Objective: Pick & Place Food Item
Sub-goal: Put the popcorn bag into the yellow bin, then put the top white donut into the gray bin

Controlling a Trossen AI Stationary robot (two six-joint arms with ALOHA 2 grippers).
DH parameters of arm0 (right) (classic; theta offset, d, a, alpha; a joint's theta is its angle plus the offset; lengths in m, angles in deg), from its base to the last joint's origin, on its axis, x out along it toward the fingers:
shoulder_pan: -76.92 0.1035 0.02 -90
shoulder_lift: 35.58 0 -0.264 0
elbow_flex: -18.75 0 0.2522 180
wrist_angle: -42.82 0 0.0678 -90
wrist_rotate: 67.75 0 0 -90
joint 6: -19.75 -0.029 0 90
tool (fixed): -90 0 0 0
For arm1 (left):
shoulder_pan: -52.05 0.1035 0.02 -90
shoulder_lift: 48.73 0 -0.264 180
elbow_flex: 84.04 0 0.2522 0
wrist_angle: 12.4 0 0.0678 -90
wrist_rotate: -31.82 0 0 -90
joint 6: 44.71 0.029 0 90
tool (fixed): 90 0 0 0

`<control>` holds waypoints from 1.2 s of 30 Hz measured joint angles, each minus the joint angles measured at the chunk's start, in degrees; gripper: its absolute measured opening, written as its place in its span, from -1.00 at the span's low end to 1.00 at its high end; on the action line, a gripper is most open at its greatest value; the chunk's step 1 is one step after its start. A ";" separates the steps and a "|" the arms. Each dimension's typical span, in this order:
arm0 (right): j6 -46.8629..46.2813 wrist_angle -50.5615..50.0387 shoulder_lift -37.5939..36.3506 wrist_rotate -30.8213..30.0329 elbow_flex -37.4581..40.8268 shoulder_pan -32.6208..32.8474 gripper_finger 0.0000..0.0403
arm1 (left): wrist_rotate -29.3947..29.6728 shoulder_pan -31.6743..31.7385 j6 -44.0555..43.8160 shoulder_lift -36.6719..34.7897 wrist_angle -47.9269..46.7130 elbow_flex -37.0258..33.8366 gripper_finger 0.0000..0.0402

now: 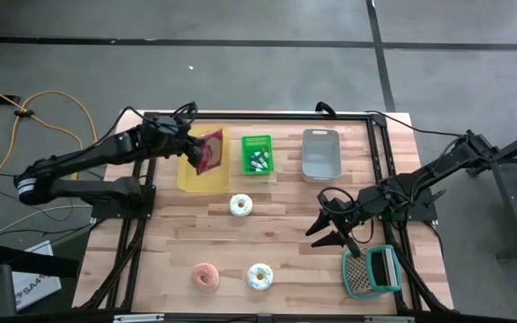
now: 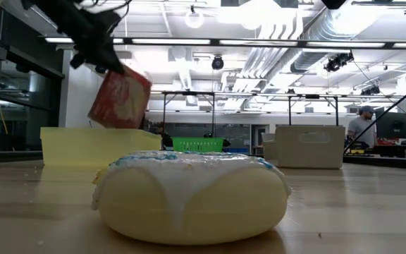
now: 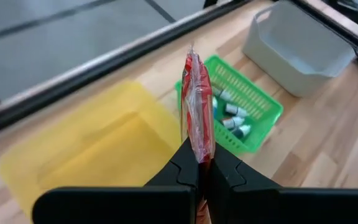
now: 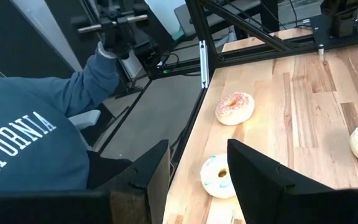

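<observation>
- Holding the red snack packet [image 1: 211, 151] above the yellow bin [image 1: 191, 178], your left gripper [image 1: 194, 146] has its fingers pinched together on the packet's edge; in the left wrist view the packet [image 3: 197, 115] stands upright out of the fingertips.
- You can see from table height that the packet [image 2: 120, 99] hangs tilted in the air above the yellow bin [image 2: 83, 144], clear of its rim.
- Your right gripper [image 1: 328, 230] sits high over the table's right side, fingers apart and holding nothing, just beside the teal grater [image 1: 372, 272].
- You have a green basket [image 1: 258, 154] of small bottles next to the yellow bin, and a grey tub [image 1: 320, 153] further right.
- Three doughnuts lie on the wood: a white one [image 1: 240, 205] mid-table, a pink one [image 1: 206, 276] and a blue-flecked white one [image 1: 259, 276] near the front edge.
- A person in a blue sweatshirt [image 4: 30, 146] shows past the table in your right wrist view.
</observation>
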 joint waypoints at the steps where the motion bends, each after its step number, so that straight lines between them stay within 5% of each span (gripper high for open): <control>1: -0.01 0.00 0.00 0.00 0.00 0.00 -0.27 | -1.06 0.72 -0.04 -0.31 0.89 -1.30 -1.00; 15: -0.27 0.02 0.00 0.02 0.00 0.00 -0.27 | -14.85 12.33 -1.68 -0.80 12.55 -14.18 -0.99; 20: -0.23 0.02 0.00 0.02 0.00 0.00 -0.27 | -18.64 14.65 -1.83 -0.46 12.44 -15.13 -0.82; 28: -0.21 0.02 0.00 0.04 0.00 0.00 -0.27 | -16.72 15.92 -1.70 -0.23 12.92 -15.13 -0.46; 36: -0.19 0.02 0.00 0.04 0.00 0.00 -0.27 | -8.12 16.08 0.15 -0.23 13.24 -15.13 -0.41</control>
